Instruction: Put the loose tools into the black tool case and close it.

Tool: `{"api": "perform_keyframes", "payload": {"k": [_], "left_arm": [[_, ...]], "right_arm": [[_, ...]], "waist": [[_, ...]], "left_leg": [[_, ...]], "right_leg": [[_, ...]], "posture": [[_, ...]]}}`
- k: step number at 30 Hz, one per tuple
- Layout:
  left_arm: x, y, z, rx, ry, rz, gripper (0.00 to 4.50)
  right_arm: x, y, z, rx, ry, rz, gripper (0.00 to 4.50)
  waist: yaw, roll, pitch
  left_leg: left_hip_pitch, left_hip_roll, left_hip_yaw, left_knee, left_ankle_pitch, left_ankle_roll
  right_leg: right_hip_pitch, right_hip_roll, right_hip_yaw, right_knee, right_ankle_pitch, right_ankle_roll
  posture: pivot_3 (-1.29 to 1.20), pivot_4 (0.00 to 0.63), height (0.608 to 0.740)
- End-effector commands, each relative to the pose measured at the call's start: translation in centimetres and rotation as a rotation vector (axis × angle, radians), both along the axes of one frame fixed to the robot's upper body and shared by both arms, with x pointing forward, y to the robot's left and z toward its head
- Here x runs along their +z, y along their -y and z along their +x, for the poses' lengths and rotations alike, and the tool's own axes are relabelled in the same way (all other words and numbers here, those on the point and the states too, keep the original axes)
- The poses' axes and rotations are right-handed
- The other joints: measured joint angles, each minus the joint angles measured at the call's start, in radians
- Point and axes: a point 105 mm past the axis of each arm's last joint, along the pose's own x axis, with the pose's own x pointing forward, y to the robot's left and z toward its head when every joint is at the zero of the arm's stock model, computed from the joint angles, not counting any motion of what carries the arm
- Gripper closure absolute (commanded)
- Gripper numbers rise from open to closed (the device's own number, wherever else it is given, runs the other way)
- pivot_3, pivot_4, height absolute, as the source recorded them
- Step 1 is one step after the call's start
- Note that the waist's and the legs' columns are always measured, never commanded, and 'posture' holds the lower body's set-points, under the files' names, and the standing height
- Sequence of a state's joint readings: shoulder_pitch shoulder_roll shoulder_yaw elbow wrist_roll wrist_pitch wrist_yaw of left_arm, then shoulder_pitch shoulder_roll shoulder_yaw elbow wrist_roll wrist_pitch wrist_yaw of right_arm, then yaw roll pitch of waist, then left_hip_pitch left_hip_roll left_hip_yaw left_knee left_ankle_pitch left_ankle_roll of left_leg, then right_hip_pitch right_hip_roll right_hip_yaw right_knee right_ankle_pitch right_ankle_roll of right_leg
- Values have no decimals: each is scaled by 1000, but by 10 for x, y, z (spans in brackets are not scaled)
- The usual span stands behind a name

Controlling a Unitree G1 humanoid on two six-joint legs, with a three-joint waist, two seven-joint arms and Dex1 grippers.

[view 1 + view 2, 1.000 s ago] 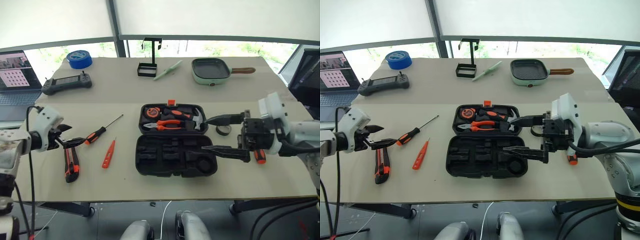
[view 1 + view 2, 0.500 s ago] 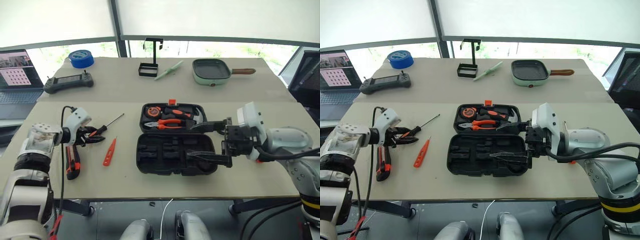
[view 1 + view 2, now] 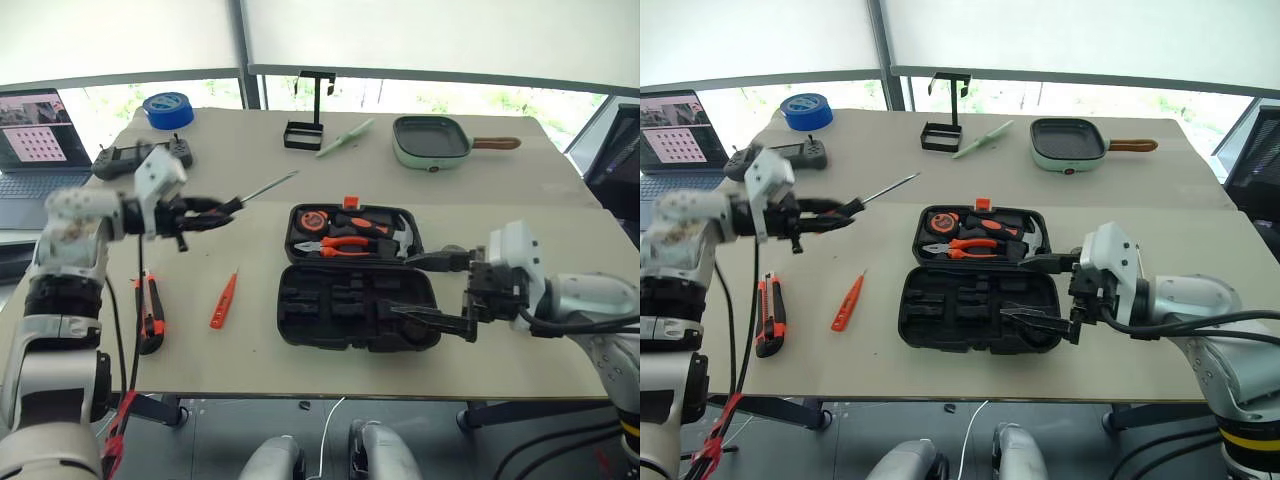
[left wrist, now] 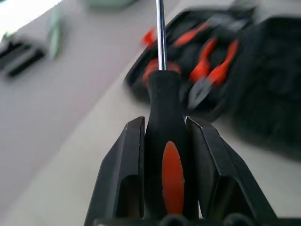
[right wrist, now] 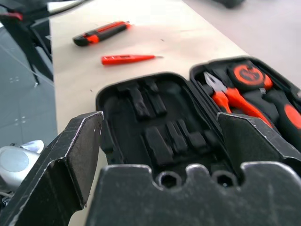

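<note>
Between hand [image 4: 162,155] fingers, orange-and-black-handled screwdriver [image 4: 164,141].

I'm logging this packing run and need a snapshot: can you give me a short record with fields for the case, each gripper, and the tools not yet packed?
case: black tool case lies open on the table, pliers and tape measure in the far half, near half's slots vacant
left gripper: left gripper jaws shut on a screwdriver, lifted off the table, shaft towards the case
right gripper: right gripper jaws wide open, holding nothing, at the case's right side
loose on table: utility knife, tester screwdriver
</note>
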State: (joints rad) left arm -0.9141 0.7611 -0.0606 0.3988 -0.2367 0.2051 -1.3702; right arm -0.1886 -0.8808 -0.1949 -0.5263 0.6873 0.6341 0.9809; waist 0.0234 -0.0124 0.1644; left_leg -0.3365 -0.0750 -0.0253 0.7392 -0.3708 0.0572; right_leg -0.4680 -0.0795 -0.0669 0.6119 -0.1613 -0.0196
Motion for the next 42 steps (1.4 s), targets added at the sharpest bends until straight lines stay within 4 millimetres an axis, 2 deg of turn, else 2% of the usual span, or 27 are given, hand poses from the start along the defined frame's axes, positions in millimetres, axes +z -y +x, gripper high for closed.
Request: {"api": "perform_keyframes", "payload": {"k": [1,6,8,16,25,27,29,33,35,39,42], "left_arm": [[-28,38,-15,-183,-20,171,3622],[-67,62,-10,-217,-68,277,3622],[-75,66,-3,-179,-73,282,3622],[-90,83,-5,-204,-117,275,3622],[-90,98,6,-193,-117,261,3622],[-87,103,7,-199,-124,244,2610],[-84,106,8,-203,-118,233,2084],[-69,109,4,-231,-117,178,547],[-61,111,4,-230,-115,143,75],[-51,118,3,-221,-109,89,75],[-64,121,5,-213,-92,133,75]], "right_arm": [[9,7,-7,-14,26,-9,0],[9,12,-9,-49,44,-21,0],[11,13,-8,-65,52,-10,0],[9,9,-12,-87,60,9,0],[7,10,-11,-108,64,17,0],[7,10,-11,-110,63,18,0],[7,9,-11,-110,62,18,0],[6,8,-14,-107,55,23,0],[5,8,-15,-105,51,24,0],[3,7,-16,-104,46,25,0],[3,6,-16,-100,46,26,0]], "waist": [[-6,1,-1],[-16,1,0],[-14,1,-1],[0,1,0],[2,1,0],[3,1,0],[4,1,0],[4,1,0],[3,1,0],[6,1,0],[7,1,0]], "left_leg": [[2,0,0,0,0,0],[5,3,0,-2,0,0],[5,4,0,-2,0,0],[1,3,0,-1,0,2],[1,3,0,0,0,2],[1,3,0,0,0,2],[1,3,0,1,0,2],[1,3,0,1,0,2],[1,3,0,1,0,2],[1,3,0,2,0,2],[1,3,0,2,0,2]], "right_leg": [[2,0,1,-1,0,0],[4,3,4,-1,2,-3],[4,3,4,-1,2,-3],[3,3,3,-1,3,-2],[3,3,3,-2,4,-1],[3,3,3,-2,4,-1],[3,3,3,-2,4,-1],[3,2,3,-2,4,-1],[3,3,3,-2,4,-1],[3,2,3,-2,4,-1],[3,3,3,-2,4,-1]], "posture": [[0,150,740],[0,150,740],[0,150,740],[0,150,740],[0,150,740],[0,150,740],[0,150,740],[0,150,740],[0,150,740],[0,150,740],[0,150,740]]}}
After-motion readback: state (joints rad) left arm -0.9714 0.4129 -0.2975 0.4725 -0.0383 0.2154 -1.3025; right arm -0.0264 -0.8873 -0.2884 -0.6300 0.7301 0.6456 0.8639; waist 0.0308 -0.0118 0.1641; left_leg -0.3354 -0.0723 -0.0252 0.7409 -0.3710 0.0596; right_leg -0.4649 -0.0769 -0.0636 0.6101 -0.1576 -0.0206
